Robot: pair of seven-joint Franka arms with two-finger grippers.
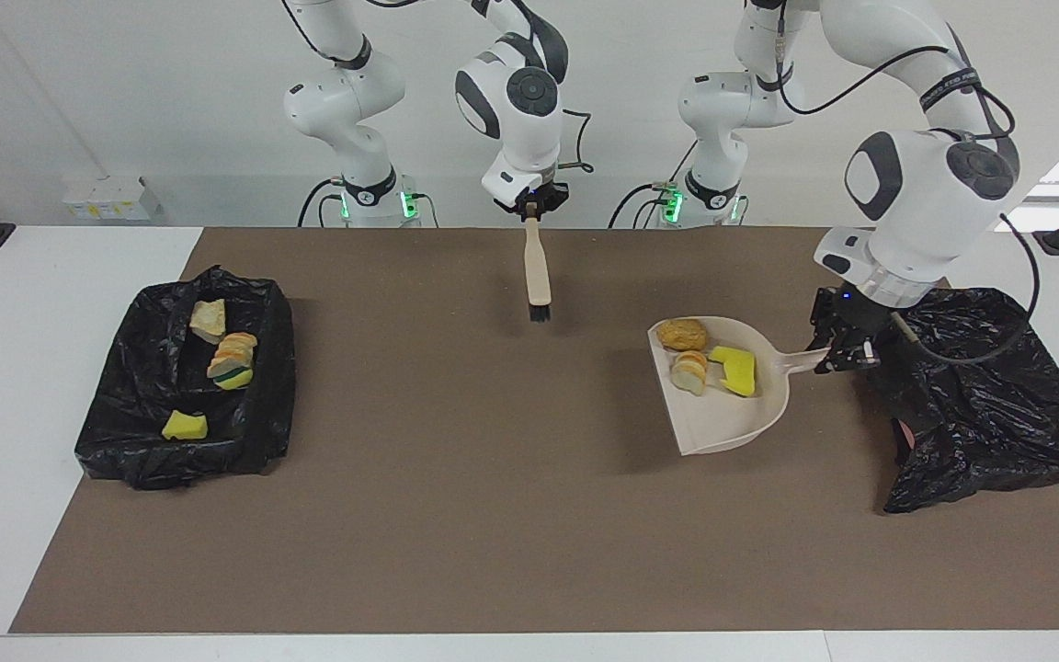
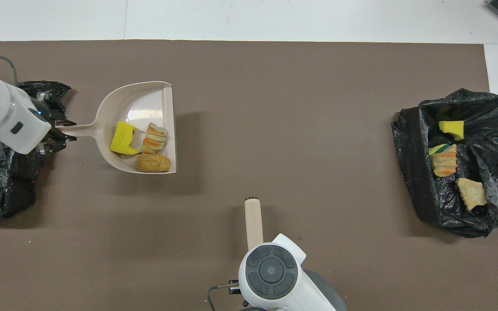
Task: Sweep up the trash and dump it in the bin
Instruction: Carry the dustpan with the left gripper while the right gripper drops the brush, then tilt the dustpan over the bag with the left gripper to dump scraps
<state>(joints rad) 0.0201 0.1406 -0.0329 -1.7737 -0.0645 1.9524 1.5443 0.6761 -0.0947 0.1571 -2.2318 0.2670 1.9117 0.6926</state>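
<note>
1. Dustpan is up off the mat, clamped by its handle in the left gripper. Handle end points toward the left arm's end of the table; open lip points toward the middle.
2. Load in the pan: yellow sponge, striped bread piece, brown nugget, the last two near the open lip of the pan.
3. Brush hangs bristles-down from the right gripper, jaws closed on the handle top, over the mat's edge by the robots. This arm is moving back toward the robots.
4. Two black-bagged bins. The bin at the right arm's end is open and holds four scraps: a pale lump, a striped piece on a green-yellow sponge, and a yellow sponge.
5. The bin at the left arm's end sits directly under and beside the left gripper. Its mouth looks collapsed; I cannot tell whether it is open from above.
6. Key relation: pan's long axis runs along the table, and the near bin lies at the handle end, not the lip end. To dump there, my judgement is that the pan must travel over the bag and turn or tip so the lip leads.
7. Risk: scraps sit loose, and a quick tilt could spill them onto the mat short of the bag.
</note>
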